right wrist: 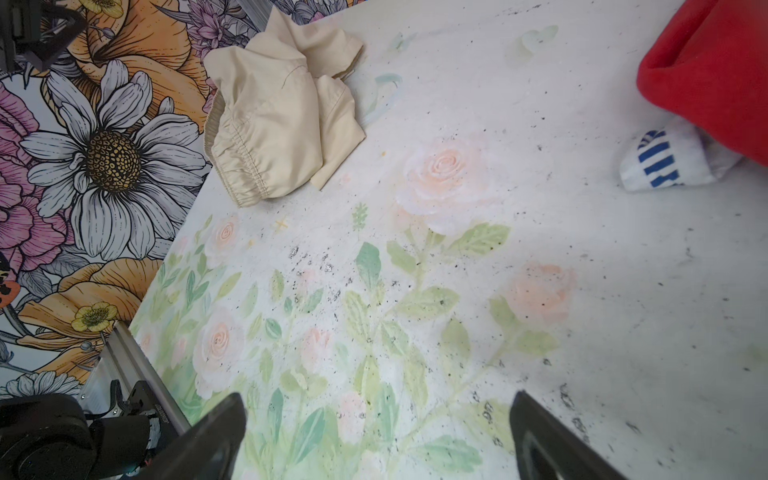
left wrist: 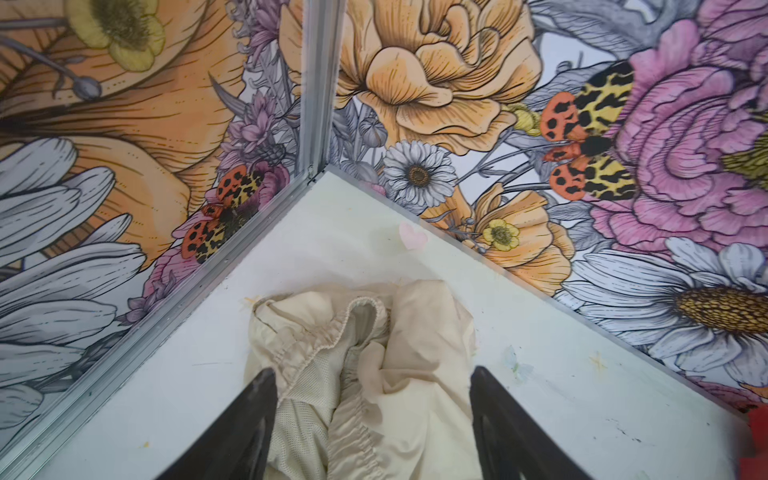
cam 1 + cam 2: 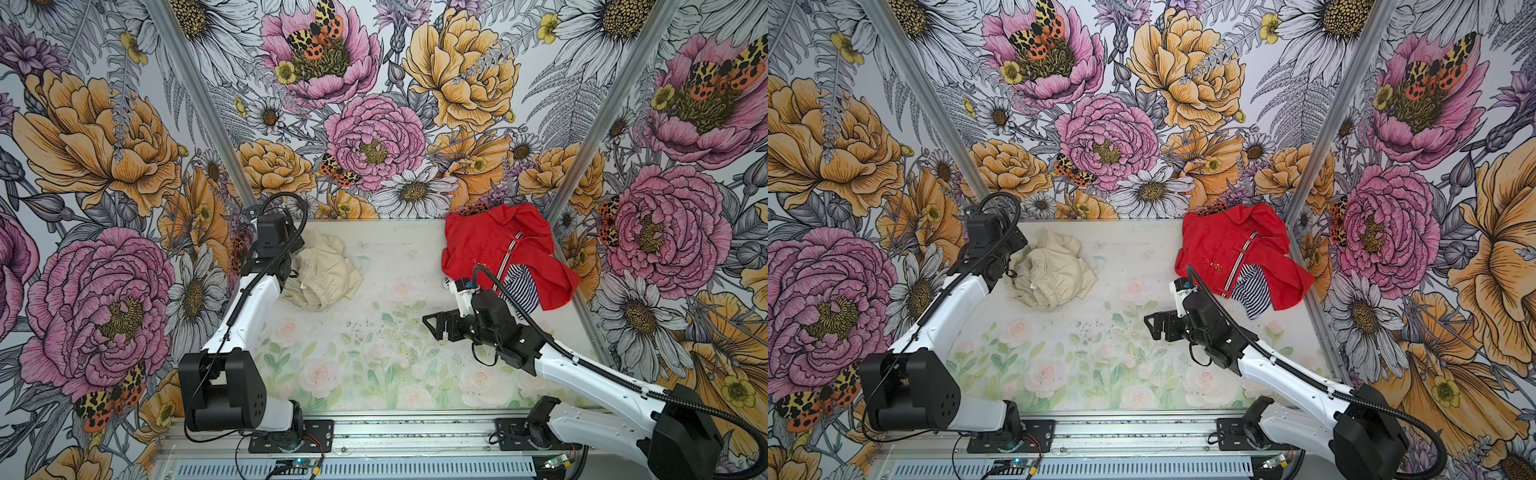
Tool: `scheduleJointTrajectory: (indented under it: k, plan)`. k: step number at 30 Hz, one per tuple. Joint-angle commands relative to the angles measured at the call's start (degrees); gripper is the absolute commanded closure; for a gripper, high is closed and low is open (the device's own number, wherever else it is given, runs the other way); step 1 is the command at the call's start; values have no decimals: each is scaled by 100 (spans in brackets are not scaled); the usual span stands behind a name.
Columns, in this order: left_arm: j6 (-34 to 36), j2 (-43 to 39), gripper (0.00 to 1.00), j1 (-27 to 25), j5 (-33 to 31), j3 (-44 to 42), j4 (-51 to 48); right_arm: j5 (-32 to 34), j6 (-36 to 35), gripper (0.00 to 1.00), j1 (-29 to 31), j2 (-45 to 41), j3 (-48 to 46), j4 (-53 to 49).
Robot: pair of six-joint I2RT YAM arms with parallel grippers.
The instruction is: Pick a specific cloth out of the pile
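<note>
While the left gripper (image 2: 374, 419) moves with jaws apart, the cloth (image 2: 415, 332) lying beyond and below them, the right gripper (image 1: 378, 432) hangs with jaws spread wide over bare table (image 1: 582, 249). The cloth sits crumpled in the table's far left corner, well apart from the pile (image 3: 536, 266) at far right: red shirt (image 3: 478, 237) over striped garment (image 3: 519, 286).

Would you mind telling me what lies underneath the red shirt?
A navy-and-white striped garment pokes out from beneath the red shirt at its near edge. How far it extends, and whether anything else lies below, is hidden by the shirt.
</note>
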Motion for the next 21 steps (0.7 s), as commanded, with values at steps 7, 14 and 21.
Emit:
scheduleJointTrajectory:
  k: [7, 14, 21]
  plan:
    - [-409, 831, 1, 1056, 2880, -928, 1277, 14, -51, 1, -50, -335, -86, -1]
    - [10, 715, 1, 875, 2549, -1192, 1651, 6, -39, 1, -58, -281, -54, 8]
    - [619, 739, 1, 363, 1538, -697, 944, -38, -59, 1, -50, -137, 44, 21]
